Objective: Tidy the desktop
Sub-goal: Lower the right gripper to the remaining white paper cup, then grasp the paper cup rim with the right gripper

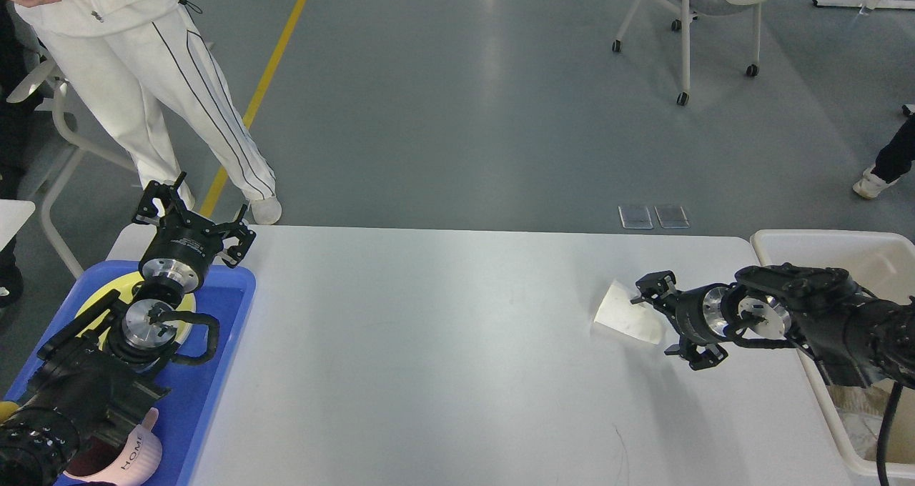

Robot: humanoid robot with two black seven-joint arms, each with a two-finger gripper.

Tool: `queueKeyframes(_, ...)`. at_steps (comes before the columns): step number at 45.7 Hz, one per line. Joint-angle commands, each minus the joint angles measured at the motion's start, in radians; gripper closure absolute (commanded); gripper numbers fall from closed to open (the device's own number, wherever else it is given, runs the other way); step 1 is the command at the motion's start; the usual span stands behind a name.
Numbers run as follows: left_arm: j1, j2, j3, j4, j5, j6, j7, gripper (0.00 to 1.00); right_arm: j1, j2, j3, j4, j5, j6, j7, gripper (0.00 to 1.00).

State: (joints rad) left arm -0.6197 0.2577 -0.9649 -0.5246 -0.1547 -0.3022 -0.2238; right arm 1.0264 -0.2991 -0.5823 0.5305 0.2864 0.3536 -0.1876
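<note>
Right claw [668, 321] spread wide around the near edge of a crumpled white tissue [627, 313] lying on the white worktop [443, 343], fingers [654, 284] either side of it, nothing gripped yet. Left claw [193, 218] also splayed open and empty, hovering over the far end of the blue tray [232, 307], which carries a yellow plate [187, 307] and a pink mug [136, 461]; beige bin [822, 246] at the worktop's right end. Tissue probably feather-light, soft and easily squashed, best pinched at its raised crumpled bulk, not at a flat edge.
</note>
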Motion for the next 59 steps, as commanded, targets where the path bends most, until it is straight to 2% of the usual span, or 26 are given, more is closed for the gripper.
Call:
queueKeyframes(1, 0.000, 0.000, 0.000, 0.000, 0.000, 0.000, 0.000, 0.02, -0.022, -0.006, 0.071, -0.018, 0.055, -0.028, -0.055, 0.00)
queueKeyframes(7, 0.000, 0.000, 0.000, 0.000, 0.000, 0.000, 0.000, 0.02, -0.037, -0.003, 0.160, -0.026, 0.212, -0.102, -0.217, 0.00)
queueKeyframes(9, 0.000, 0.000, 0.000, 0.000, 0.000, 0.000, 0.000, 0.02, -0.038, -0.002, 0.186, -0.026, 0.235, -0.133, -0.253, 0.00)
queueKeyframes(18, 0.000, 0.000, 0.000, 0.000, 0.000, 0.000, 0.000, 0.02, -0.037, 0.000, 0.321, -0.030, 0.246, -0.194, -0.311, 0.00)
queueKeyframes(26, 0.000, 0.000, 0.000, 0.000, 0.000, 0.000, 0.000, 0.02, -0.035, 0.000, 0.406, -0.040, 0.244, -0.234, -0.317, 0.00)
queueKeyframes(42, 0.000, 0.000, 0.000, 0.000, 0.000, 0.000, 0.000, 0.02, -0.057, 0.014, 0.455, -0.116, 0.244, -0.271, -0.326, 0.00)
queueKeyframes(48, 0.000, 0.000, 0.000, 0.000, 0.000, 0.000, 0.000, 0.02, -0.092, 0.067, 0.487, -0.147, 0.244, -0.280, -0.329, 0.00)
queueKeyframes(59, 0.000, 0.000, 0.000, 0.000, 0.000, 0.000, 0.000, 0.02, -0.120, 0.166, 0.539, -0.294, 0.243, -0.283, -0.320, 0.00)
